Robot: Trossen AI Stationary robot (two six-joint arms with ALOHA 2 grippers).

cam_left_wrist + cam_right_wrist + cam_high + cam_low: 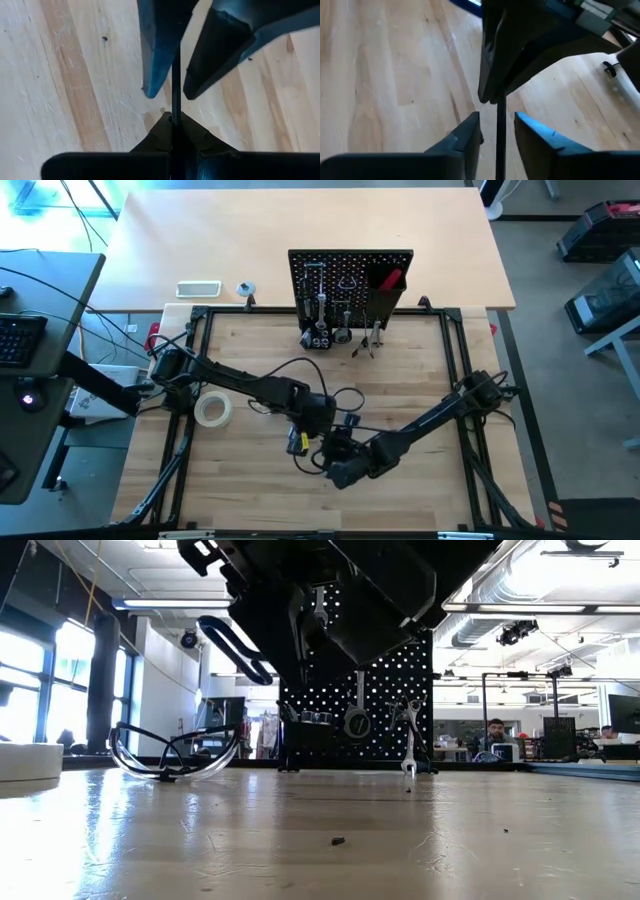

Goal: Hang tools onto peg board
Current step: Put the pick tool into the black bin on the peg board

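My left gripper (pixel 175 120) is shut on the thin dark shaft (pixel 175 75) of a hex key, above the middle of the table (pixel 325 425); its handle is hidden. My right gripper (pixel 497 132) is open, with one finger on either side of the same shaft (pixel 501 145) and gaps showing. The black peg board (pixel 350 280) stands upright at the far edge, with wrenches (pixel 320 310) and pliers (pixel 372 340) hanging on it. Clear glasses (pixel 175 755) rest on the table on their lower rims. A pale tape roll (pixel 213 410) lies flat at the left. My left gripper pinches the thin shaft (pixel 175 107) between its two fingertips. The fingers slant steeply down from the table's left. The shaft runs on past the fingertips, along the line of the fingers, and is clear of the table.
A white tray (pixel 198 288) and a small round thing (pixel 245 288) lie left of the board on the far table. Black frame rails (pixel 200 315) border the work area. Bare wood lies near and right of the grippers. People sit in the room beyond (pixel 493 730).
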